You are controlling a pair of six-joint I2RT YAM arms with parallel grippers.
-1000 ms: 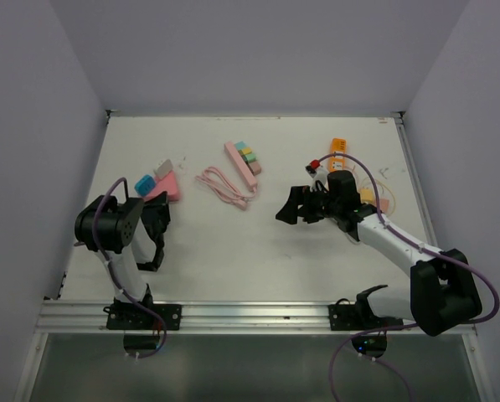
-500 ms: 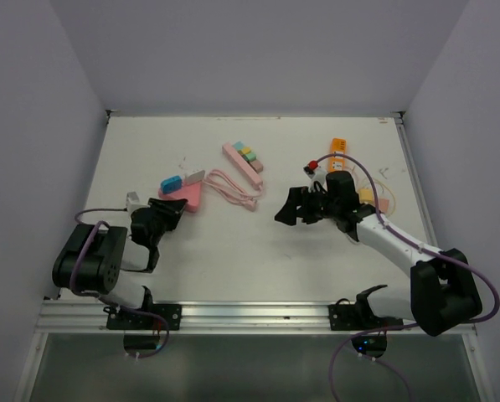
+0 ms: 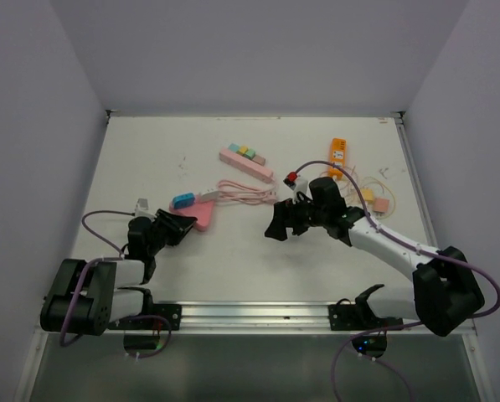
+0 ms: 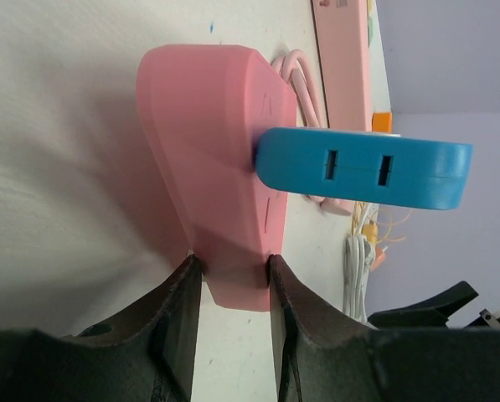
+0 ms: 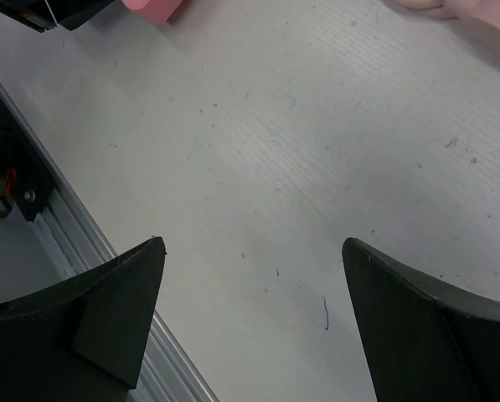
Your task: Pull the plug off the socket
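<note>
A pink wedge-shaped socket block (image 3: 203,217) lies on the table with a blue plug (image 3: 183,201) stuck in its side. In the left wrist view the blue plug (image 4: 363,167) sits in the pink socket (image 4: 216,151). My left gripper (image 3: 176,226) is shut on the socket's narrow end, one finger on each side (image 4: 230,272). My right gripper (image 3: 276,224) is open and empty, hovering over bare table (image 5: 254,251) to the right of the socket. A corner of the socket (image 5: 153,8) shows at the top of its view.
A pink cable (image 3: 243,194) lies beside a pink power strip (image 3: 245,163) carrying small coloured blocks (image 3: 248,152). An orange object (image 3: 337,152) and a bundle of pale cords (image 3: 373,199) lie at the back right. The metal rail (image 3: 250,314) edges the near side.
My left arm has swung low and drawn the socket with its plug rightward and nearer. The cable and power strip shifted with it. My right gripper moved slightly left.
</note>
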